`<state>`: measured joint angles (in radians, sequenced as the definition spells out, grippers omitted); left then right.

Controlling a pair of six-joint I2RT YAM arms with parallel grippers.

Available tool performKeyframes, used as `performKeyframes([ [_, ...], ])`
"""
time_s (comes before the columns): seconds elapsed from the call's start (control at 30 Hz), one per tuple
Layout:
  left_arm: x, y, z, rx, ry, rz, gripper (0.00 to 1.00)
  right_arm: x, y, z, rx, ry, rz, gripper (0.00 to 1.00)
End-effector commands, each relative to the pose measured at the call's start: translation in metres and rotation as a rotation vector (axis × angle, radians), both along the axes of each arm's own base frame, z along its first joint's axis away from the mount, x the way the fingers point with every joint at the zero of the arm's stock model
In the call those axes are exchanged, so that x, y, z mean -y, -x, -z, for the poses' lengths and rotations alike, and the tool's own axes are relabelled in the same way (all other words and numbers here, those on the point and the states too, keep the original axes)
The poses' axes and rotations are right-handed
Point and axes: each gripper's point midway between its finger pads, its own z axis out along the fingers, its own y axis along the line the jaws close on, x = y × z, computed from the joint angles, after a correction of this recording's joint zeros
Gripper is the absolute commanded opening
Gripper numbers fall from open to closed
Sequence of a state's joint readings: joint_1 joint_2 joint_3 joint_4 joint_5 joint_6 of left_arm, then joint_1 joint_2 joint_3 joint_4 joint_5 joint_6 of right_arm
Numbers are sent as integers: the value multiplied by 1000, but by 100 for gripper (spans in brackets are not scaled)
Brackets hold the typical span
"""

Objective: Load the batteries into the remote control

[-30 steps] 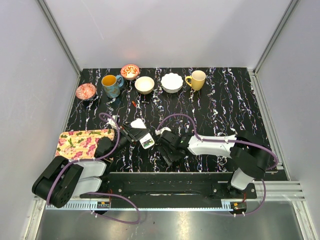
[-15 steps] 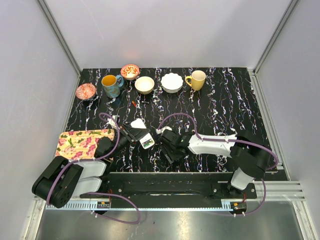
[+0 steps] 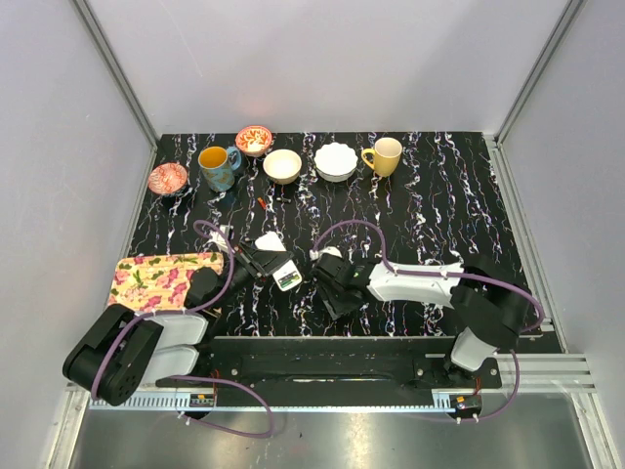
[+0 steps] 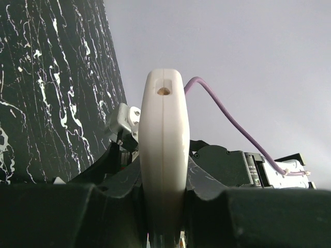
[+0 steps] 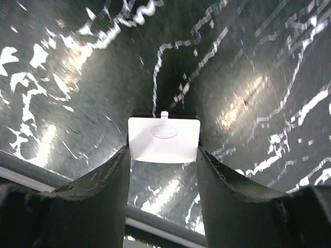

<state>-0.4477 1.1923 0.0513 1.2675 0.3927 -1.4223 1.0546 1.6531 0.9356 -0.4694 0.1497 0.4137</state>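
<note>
The left end effector (image 4: 163, 192) was clamped tight on the remote control (image 4: 163, 144), held edge-on over the tabletop (image 4: 51, 77). The right end effector (image 5: 163, 151) pinched the white back cover (image 5: 163, 138) by its side edges. With so shallow a hold, the cover could pivot or slip.

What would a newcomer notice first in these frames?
Near the arm bases, the left tool clamps the white remote control edge-on. Right beside it, the right tool pinches the thin white back-cover panel over the black marbled table. A floral mat brightens the near-left corner.
</note>
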Motion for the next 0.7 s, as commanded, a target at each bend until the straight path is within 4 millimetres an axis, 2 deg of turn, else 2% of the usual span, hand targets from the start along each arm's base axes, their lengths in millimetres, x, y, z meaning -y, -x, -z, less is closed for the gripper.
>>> performKeyframes([
  [0.0,-14,23,-57,279,141,-14,0,20,5,-22,-9,38,115,0],
  [0.07,-9,11,-72,297,165,-24,0,24,4,-52,12,5,153,0],
  [0.1,-4,7,-71,283,168,-17,0,27,3,-62,27,-3,166,0],
  [0.17,3,-3,-85,304,191,-18,0,31,4,-98,49,-44,176,0],
  [0.23,15,-8,-88,288,203,3,0,35,8,-123,51,-63,156,0],
  [0.27,20,-14,-98,306,223,3,0,38,11,-144,50,-60,145,0],
  [0.33,33,-17,-98,283,232,31,0,42,13,-167,61,-69,102,0],
  [0.37,38,-21,-106,296,249,32,0,44,15,-187,66,-77,86,0],
  [0.4,47,-21,-103,280,250,48,0,42,18,-196,59,-83,64,0],
  [0.43,52,-22,-109,289,263,54,0,42,18,-200,53,-67,35,0],
  [0.47,54,-25,-111,287,271,45,0,41,19,-212,50,-70,20,0],
  [0.5,62,-24,-109,273,273,61,0,39,21,-216,33,-67,-3,0],
  [0.53,67,-26,-115,282,288,66,0,37,19,-213,22,-30,-24,0],
  [0.57,69,-28,-116,276,296,62,0,38,19,-219,22,-22,-29,0],
  [0.67,78,-37,-111,209,331,54,0,36,16,-221,14,10,-63,0],
])
